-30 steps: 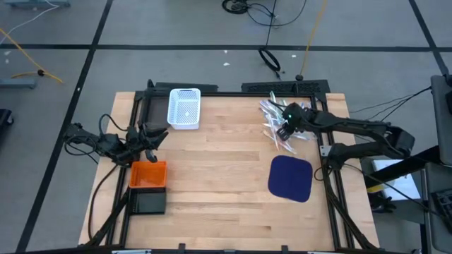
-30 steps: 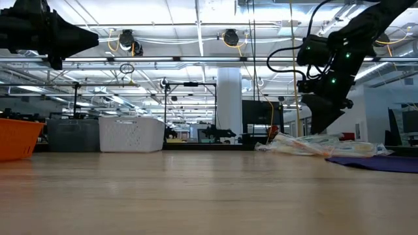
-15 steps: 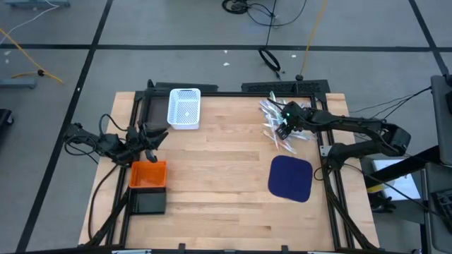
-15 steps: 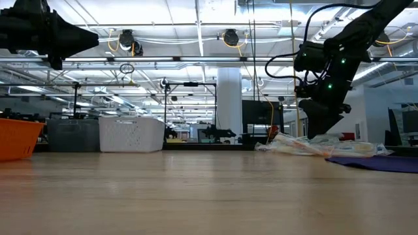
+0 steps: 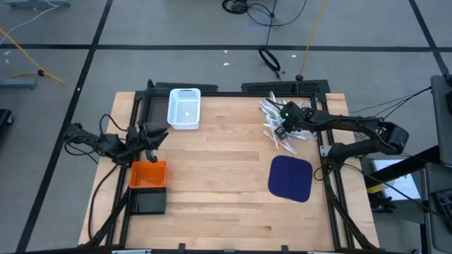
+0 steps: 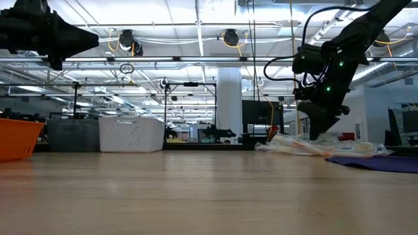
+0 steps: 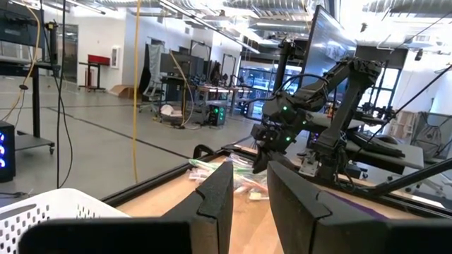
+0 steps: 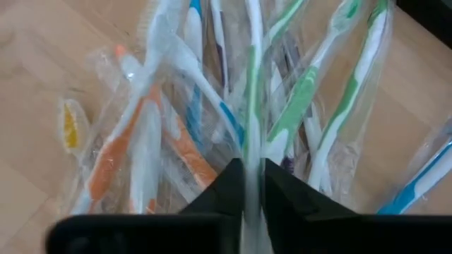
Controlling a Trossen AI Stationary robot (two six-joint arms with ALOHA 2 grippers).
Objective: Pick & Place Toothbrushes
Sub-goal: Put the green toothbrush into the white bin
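While the right tool [image 8: 253,185] pinches one green-and-white wrapped toothbrush [image 8: 252,106] near the worktop's far right corner, lifting straight up should shed neighbours; left tool [image 7: 247,204] waits narrow.

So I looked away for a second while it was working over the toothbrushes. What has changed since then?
The right gripper has come down onto the pile of toothbrushes and its fingers have closed on a green-and-white toothbrush; a second ago they stood open above the pile. The left gripper waits beside the orange bin as before, and the white basket and the blue mat have not moved.
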